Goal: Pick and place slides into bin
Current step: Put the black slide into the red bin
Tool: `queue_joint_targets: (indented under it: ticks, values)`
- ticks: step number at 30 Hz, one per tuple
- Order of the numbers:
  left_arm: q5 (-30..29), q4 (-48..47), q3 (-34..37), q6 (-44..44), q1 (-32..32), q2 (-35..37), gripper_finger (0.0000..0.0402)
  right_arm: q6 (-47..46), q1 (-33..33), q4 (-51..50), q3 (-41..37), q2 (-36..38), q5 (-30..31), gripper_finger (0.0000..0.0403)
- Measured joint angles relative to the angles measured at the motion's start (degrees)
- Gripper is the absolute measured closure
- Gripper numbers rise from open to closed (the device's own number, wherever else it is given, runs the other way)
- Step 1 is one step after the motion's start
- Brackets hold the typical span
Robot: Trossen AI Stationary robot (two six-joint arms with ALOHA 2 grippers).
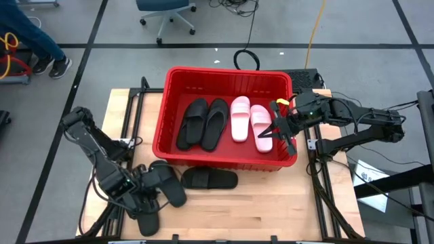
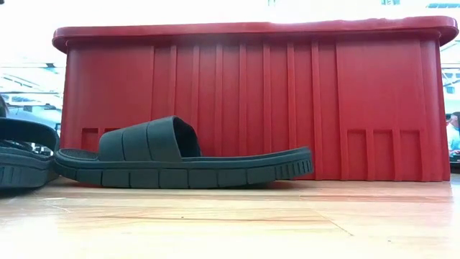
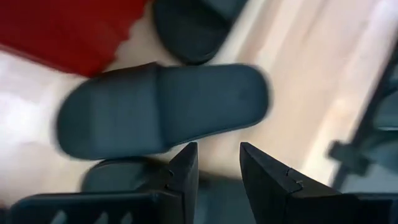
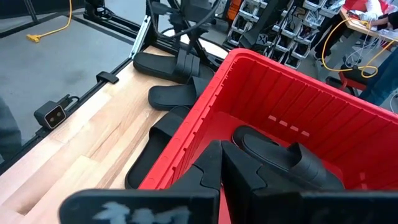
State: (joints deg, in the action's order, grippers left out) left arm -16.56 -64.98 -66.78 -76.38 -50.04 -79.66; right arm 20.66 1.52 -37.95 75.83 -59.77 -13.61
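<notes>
The left gripper (image 3: 216,163) is seen low over the near left corner of the wooden table (image 1: 271,210), with its two dark fingers (image 3: 185,167) parted by a narrow gap and nothing held between them; just beyond the tips lies a matte black slip-on slide with a wide strap (image 3: 163,109), which is not touched. In the high view this left gripper (image 1: 139,196) is placed among a small cluster of black slides (image 1: 166,181) near the table's front left edge. One more black slide (image 1: 210,178) is laid flat on the wood just in front of the large rectangular red plastic bin with ribbed walls (image 1: 224,165), and in the low view the same black slide (image 2: 180,158) is seen close against the bin's front wall (image 2: 359,101). Inside the bin three black slides (image 1: 203,123) are placed at the left, two of them overlapping, and two pale pink slides (image 1: 251,122) beside them at the right. The right gripper (image 1: 281,129) is found over the right inner end of the bin, beside the outer pink slide; in the right wrist view its fingers (image 4: 208,171) are pressed together, and nothing is gripped. Open wood is left in front of the bin toward the right. No writing can be read on any of the things.
</notes>
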Motion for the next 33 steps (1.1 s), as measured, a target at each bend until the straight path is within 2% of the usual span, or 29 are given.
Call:
queue_joint_targets:
  ticks: [6,13,24,33]
  values:
    - [-1.89,-5.57,0.0,-1.84,-0.42,-1.17,0.0286,0.01,0.0,-0.01,0.0,0.0,0.01,0.0403]
    - [-1.73,-5.32,0.0,-0.01,-0.4,-6.62,0.0286,0.14,0.0,-0.02,0.0,0.0,0.01,0.0403]
    - [-1.9,-5.34,0.0,-2.36,-0.34,-15.03,0.0286,0.44,0.0,-0.02,0.0,0.0,0.01,0.0403]
    - [-1.9,-7.22,0.0,-2.59,0.66,-18.29,0.0286,0.59,0.0,-0.02,0.0,0.0,0.03,0.0403]
